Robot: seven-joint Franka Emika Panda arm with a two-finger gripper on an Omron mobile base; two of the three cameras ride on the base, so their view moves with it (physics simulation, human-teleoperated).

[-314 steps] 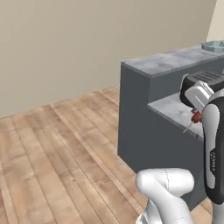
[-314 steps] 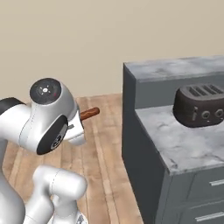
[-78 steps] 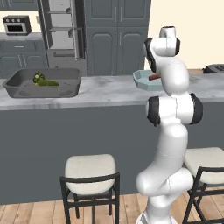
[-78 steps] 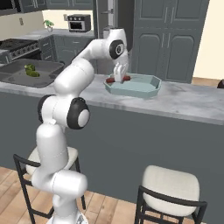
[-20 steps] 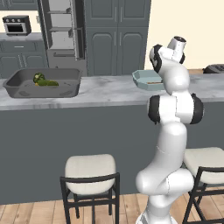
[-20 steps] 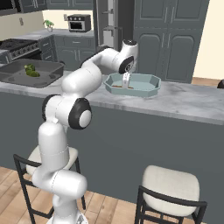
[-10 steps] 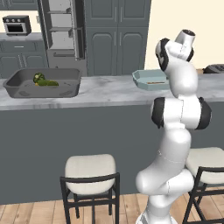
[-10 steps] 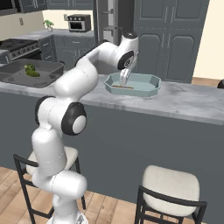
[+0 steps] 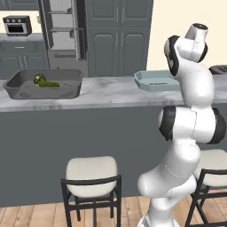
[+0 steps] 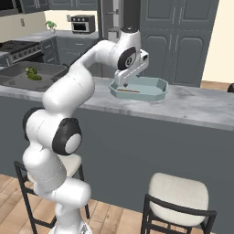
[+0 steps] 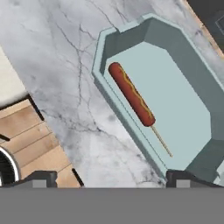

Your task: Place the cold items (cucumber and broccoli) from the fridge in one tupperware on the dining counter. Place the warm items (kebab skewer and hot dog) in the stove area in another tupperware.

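Just skewer (image 11: 136, 103) along tupperware (image 11: 190, 70) wall.

Matt plastic tupperware (image 11: 192, 113), polished marble counter (image 11: 65, 74), wood-plank floor (image 11: 30, 140).

Grey marble counter (image 9: 111, 91) carries a dark tray (image 9: 26, 91) and teal tupperware (image 9: 142, 82)
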